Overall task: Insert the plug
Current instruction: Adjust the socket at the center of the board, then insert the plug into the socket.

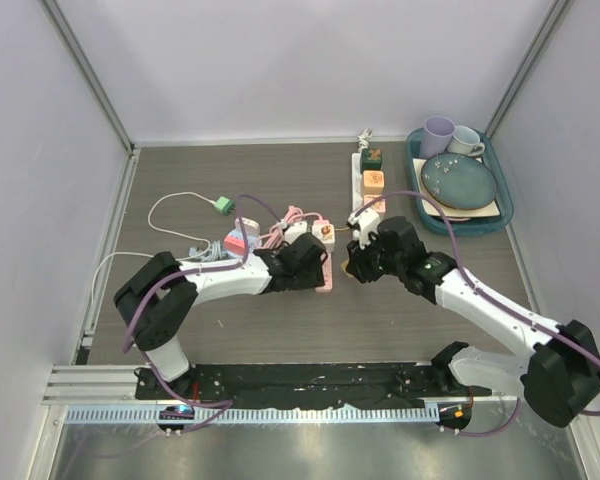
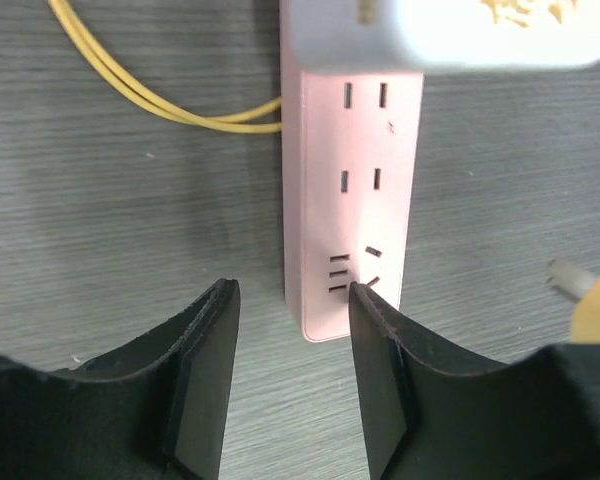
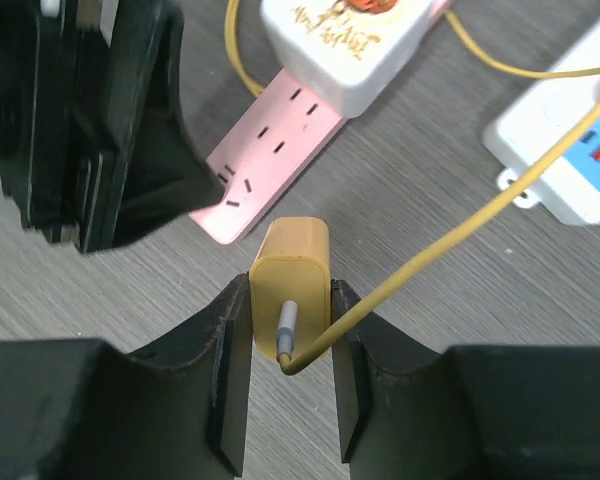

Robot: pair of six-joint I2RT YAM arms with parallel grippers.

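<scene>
**Plug held at strip end, not seated**

The right gripper (image 3: 290, 335) is clamped on the yellow plug (image 3: 292, 270), with one finger pressed against each flat side. The yellow cable (image 3: 460, 235) leaves the plug's rear face and runs off towards the upper right of the right wrist view.

The plug sits at lower centre of that view, just beside the near end of the pink power strip (image 3: 280, 150), which runs diagonally towards the top of the frame. The plug is outside the strip and is not in any socket.

The left gripper (image 2: 290, 340) has its jaws apart and grasps nothing. In the left wrist view, the tip of the finger (image 2: 380, 370) on the frame's right overlaps the corner of the strip's near end. Contact cannot be confirmed.

A white adapter (image 2: 450, 30) occupies the strip's far end at the top of that frame. Several open sockets lie between it and the near end.

In the top view the two grippers face each other at the centre of the table (image 1: 280, 330), either side of the strip's near end.

Other items noted in the top view:
- A white power strip (image 1: 370, 190) lies above centre.
- A teal tray (image 1: 411, 160) in the upper right holds a plate (image 1: 460, 180), a lilac cup (image 1: 437, 133) and a white cup (image 1: 467, 142).
- A green plug (image 1: 223, 205) on a white lead lies left of centre
</scene>
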